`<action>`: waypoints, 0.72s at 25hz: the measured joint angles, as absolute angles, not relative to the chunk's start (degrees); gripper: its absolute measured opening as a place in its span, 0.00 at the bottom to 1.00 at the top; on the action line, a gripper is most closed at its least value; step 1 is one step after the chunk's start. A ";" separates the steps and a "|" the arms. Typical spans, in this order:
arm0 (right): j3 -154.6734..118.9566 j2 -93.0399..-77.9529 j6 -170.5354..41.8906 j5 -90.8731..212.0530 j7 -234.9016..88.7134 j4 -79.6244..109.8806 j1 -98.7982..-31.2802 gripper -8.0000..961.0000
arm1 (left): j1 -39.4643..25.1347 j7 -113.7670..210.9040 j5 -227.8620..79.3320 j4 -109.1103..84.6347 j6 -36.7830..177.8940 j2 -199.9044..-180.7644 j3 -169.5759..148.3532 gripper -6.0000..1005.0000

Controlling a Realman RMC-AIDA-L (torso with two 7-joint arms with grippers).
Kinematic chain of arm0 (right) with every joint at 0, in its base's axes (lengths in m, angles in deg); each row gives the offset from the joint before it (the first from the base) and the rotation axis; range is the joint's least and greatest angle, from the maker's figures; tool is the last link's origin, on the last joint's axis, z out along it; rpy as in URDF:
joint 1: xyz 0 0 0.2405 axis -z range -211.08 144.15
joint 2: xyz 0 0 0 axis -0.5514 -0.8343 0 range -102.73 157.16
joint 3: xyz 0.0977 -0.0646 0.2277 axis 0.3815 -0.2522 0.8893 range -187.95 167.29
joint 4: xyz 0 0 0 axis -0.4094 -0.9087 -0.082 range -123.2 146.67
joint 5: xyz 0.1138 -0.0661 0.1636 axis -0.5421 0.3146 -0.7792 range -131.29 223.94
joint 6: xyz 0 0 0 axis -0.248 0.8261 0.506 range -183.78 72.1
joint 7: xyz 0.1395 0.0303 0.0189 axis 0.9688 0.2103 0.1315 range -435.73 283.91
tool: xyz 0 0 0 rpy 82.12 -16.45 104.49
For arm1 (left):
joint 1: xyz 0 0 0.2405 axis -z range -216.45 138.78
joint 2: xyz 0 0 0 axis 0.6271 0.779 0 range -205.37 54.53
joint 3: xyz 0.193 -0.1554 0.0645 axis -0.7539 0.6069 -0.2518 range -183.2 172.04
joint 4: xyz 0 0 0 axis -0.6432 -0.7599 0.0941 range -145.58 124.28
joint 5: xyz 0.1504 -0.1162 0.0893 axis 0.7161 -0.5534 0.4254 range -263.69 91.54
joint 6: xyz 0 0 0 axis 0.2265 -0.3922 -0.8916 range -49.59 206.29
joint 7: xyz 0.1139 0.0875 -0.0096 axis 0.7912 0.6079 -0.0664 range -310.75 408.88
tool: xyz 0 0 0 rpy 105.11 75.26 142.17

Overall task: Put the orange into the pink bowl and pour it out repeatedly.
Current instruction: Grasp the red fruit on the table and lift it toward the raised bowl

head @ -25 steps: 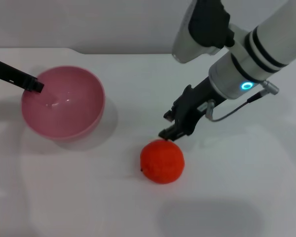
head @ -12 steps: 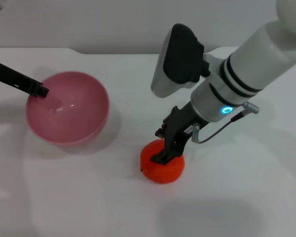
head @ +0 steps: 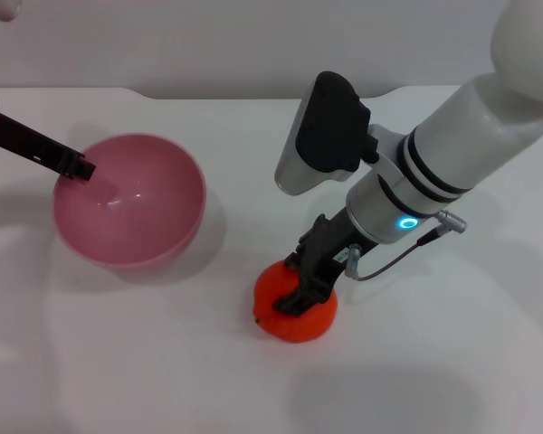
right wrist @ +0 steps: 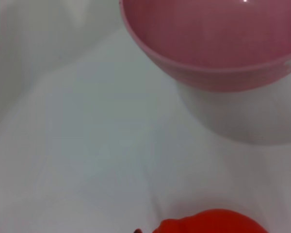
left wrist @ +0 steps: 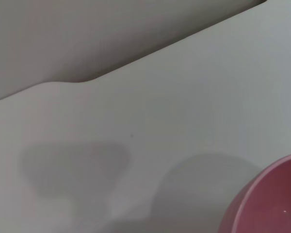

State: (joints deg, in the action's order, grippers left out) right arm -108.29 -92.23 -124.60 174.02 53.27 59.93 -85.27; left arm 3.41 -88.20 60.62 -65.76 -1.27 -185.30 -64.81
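The orange point(head: 282, 318) lies on the white table right of centre, and its top edge shows in the right wrist view point(right wrist: 213, 222). My right gripper point(head: 306, 287) is down on top of it, touching its skin. The pink bowl point(head: 195, 195) stands upright at the left and holds nothing; it also shows in the right wrist view point(right wrist: 208, 48) and the left wrist view point(left wrist: 274, 199). My left gripper point(head: 80, 168) reaches in from the left and is shut on the bowl's left rim.
The white table point(head: 163, 362) stretches out in front of the bowl and the orange. A grey wall point(head: 163, 45) rises behind the table's far edge. The right arm's white forearm point(head: 452, 154) slants over the table's right side.
My right gripper came down from above and behind the orange onto its top. The left gripper and the pink bowl shifted slightly right and toward me. The orange barely moved.
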 joint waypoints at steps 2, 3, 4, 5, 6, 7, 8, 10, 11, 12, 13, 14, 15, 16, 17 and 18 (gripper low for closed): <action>-108.00 -92.23 -124.50 173.88 53.34 59.85 -85.14 0.62 | 3.43 -88.21 60.62 -65.76 -1.23 -185.30 -64.93 0.05; -107.86 -92.20 -124.48 173.87 53.34 59.85 -85.07 0.62 | 3.44 -88.22 60.62 -65.76 -1.18 -185.30 -64.98 0.05; -107.82 -92.15 -124.32 173.87 53.33 59.95 -84.92 0.61 | 3.44 -88.22 60.61 -65.76 -1.13 -185.29 -65.00 0.05; -107.82 -92.11 -124.17 173.86 53.33 60.07 -84.81 0.60 | 3.44 -88.22 60.62 -65.76 -1.05 -185.29 -65.00 0.05; -107.82 -92.07 -123.92 173.86 53.14 60.27 -84.64 0.60 | 3.44 -88.22 60.61 -65.76 -0.95 -185.29 -65.00 0.05; -107.81 -92.02 -123.75 173.86 53.01 60.41 -84.51 0.59 | 3.42 -88.22 60.62 -65.76 -0.92 -185.28 -65.00 0.05; -107.81 -91.99 -123.70 173.86 52.93 60.46 -84.47 0.54 | 3.38 -88.22 60.61 -65.76 -0.87 -185.28 -65.00 0.05; -107.84 -91.97 -123.69 173.89 52.87 60.48 -84.48 0.43 | 3.32 -88.22 60.61 -65.76 -0.86 -185.29 -65.00 0.05; -107.88 -91.94 -123.69 173.91 52.85 60.49 -84.51 0.38 | 3.30 -88.22 60.61 -65.76 -0.84 -185.30 -64.99 0.05; -107.90 -91.92 -123.69 173.95 52.84 60.50 -84.55 0.33 | 3.28 -88.22 60.62 -65.76 -0.83 -185.30 -64.99 0.05; -107.91 -91.90 -123.68 174.00 52.83 60.51 -84.59 0.31 | 3.27 -88.22 60.61 -65.76 -0.80 -185.31 -64.99 0.05; -107.89 -91.89 -123.68 174.03 52.82 60.51 -84.62 0.29 | 3.27 -88.22 60.61 -65.76 -0.79 -185.31 -64.99 0.05; -107.87 -91.89 -123.68 174.04 52.81 60.51 -84.63 0.27 | 3.27 -88.22 60.61 -65.76 -0.79 -185.32 -64.99 0.05; -107.85 -91.88 -123.68 174.04 52.79 60.52 -84.63 0.26 | 3.28 -88.22 60.61 -65.76 -0.78 -185.33 -64.99 0.05; -107.81 -91.87 -123.69 174.04 52.79 60.59 -84.63 0.24 | 3.29 -88.19 60.62 -65.76 -0.78 -185.33 -64.99 0.05; -107.63 -91.85 -123.69 174.04 52.79 60.80 -84.60 0.22 | 3.30 -88.12 60.61 -65.76 -0.77 -185.34 -64.99 0.05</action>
